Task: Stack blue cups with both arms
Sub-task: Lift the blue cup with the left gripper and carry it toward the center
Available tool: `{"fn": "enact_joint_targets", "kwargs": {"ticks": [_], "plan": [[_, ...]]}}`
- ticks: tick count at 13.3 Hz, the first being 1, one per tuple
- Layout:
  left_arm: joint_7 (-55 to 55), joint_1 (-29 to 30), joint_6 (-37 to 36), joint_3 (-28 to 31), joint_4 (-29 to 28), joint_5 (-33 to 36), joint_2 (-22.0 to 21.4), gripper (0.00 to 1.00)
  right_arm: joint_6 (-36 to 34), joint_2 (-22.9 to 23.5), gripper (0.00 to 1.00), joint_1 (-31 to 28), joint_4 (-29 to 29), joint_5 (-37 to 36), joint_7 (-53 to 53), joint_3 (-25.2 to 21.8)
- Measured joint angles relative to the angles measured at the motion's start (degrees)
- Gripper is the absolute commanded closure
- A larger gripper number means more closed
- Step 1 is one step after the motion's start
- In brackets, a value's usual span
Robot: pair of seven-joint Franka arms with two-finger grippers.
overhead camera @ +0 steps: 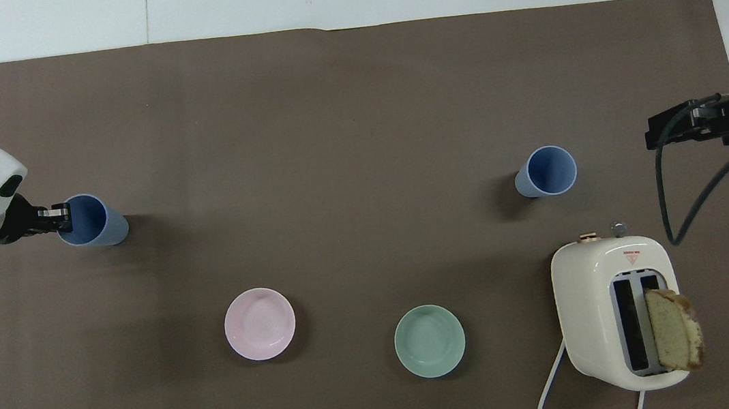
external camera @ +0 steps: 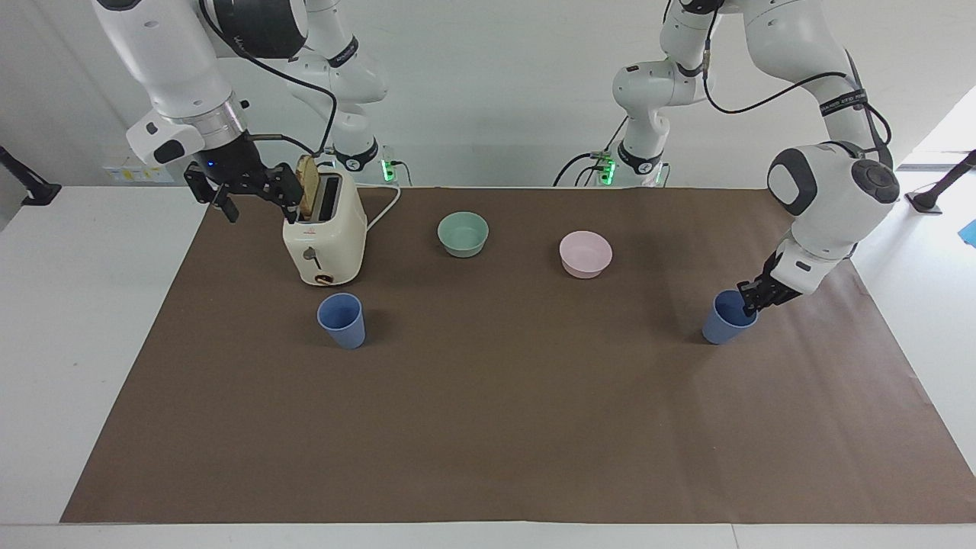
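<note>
Fig. legend, both views, as I read them from the remote station.

L hand (external camera: 750, 305): low at the left arm's end of the worktop (external camera: 488, 427), fingers pinching the rim of one blue cup (external camera: 726, 320). One finger sits inside the mouth and the other outside, so I read it as clamped on the cup wall. The cup is upright, mouth facing up, and its base looks to be on or just off the brown mat (external camera: 534, 457); I can't tell which.

R hand (external camera: 242, 191): up in the air just beside the toaster (external camera: 324, 236), over the mat edge at the right arm's end. The arm waits there. Its fingers are spread apart w/ nothing between them.

Other blue cup (external camera: 341, 320): stands on the mat near the toaster, farther from the robots than it, well apart from the pinched cup. No hand touches it.

Other items: bread slice (external camera: 308, 183) sticking up from a toaster slot; mint-green bowl (external camera: 463, 233) and pink bowl (external camera: 585, 254) on the mat between the two cups, nearer to the robots than both.
</note>
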Motion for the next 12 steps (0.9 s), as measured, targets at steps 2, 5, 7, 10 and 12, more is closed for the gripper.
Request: {"fn": "enact_joint_targets", "kwargs": {"ticks": [2,5,7,10,12], "plan": [[-0.1,0.0,-0.7,-0.4,2.4,-0.9,0.0,1.00,0.0,0.0,0.00,0.0,0.0,0.0,0.0,0.0],[-3.3,-1.5,-4.1,-1.2,7.0,-4.9,-0.1,1.00,0.0,0.0,0.00,0.0,0.0,0.0,0.0,0.0],[-10.7,-4.6,-5.0,-1.9,8.9,-5.2,-0.4,1.00,0.0,0.0,0.00,0.0,0.0,0.0,0.0,0.0],[-24.0,-12.5,-5.1,-2.8,9.9,-5.2,-0.7,1.00,0.0,0.0,0.00,0.0,0.0,0.0,0.0,0.0],[-30.7,-18.0,-5.0,-3.0,9.9,-5.2,-0.7,1.00,0.0,0.0,0.00,0.0,0.0,0.0,0.0,0.0]]}}
